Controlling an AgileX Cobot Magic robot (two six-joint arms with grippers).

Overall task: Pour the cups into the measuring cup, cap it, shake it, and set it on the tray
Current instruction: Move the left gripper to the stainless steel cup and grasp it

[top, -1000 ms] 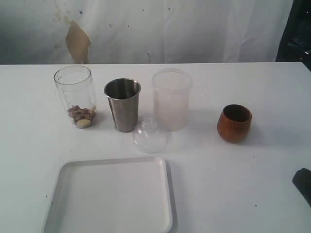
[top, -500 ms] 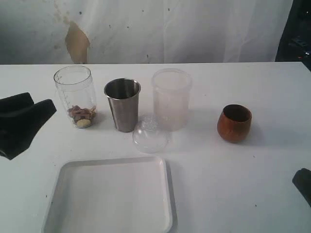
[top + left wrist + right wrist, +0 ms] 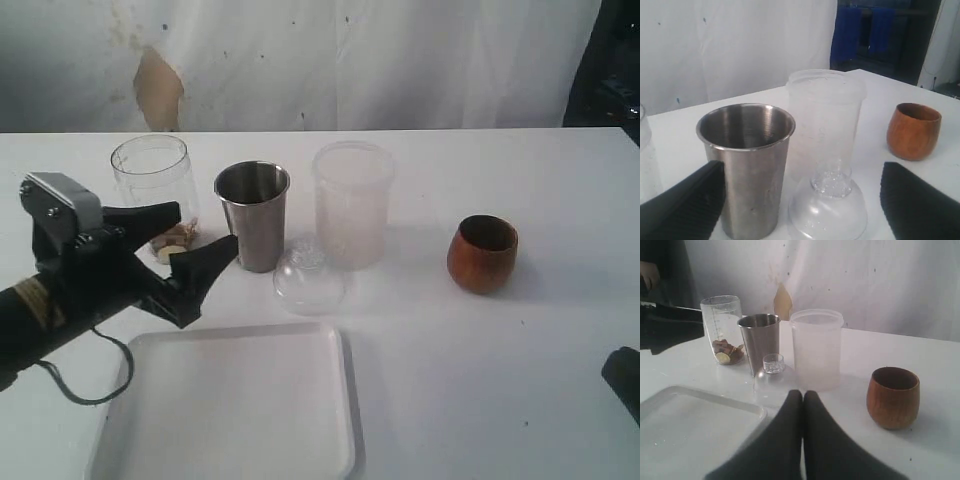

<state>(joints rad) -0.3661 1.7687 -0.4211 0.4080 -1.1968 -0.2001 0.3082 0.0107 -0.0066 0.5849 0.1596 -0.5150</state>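
Observation:
The steel tumbler (image 3: pixel 253 215) stands at the table's back, with the clear measuring cup (image 3: pixel 150 178) to its left holding brown pieces at its bottom. My left gripper (image 3: pixel 207 226) is open just left of and in front of the tumbler. One finger crosses the measuring cup's base. In the left wrist view the steel tumbler (image 3: pixel 746 160) sits close to one black finger (image 3: pixel 687 202) of the left gripper (image 3: pixel 802 172). The wooden cup (image 3: pixel 482 253) stands to the right. The white tray (image 3: pixel 235 400) lies at the front. My right gripper (image 3: pixel 802 393) is shut and empty, low at the right edge (image 3: pixel 624 377).
A cloudy frosted container (image 3: pixel 352 203) stands right of the steel tumbler. A clear domed cap (image 3: pixel 308 280) rests on the table in front of it, between the tumbler and the tray. A white curtain hangs behind the table.
My left arm has come in from the left edge and moved right, its open fingers now close to the steel tumbler. The right gripper has not moved.

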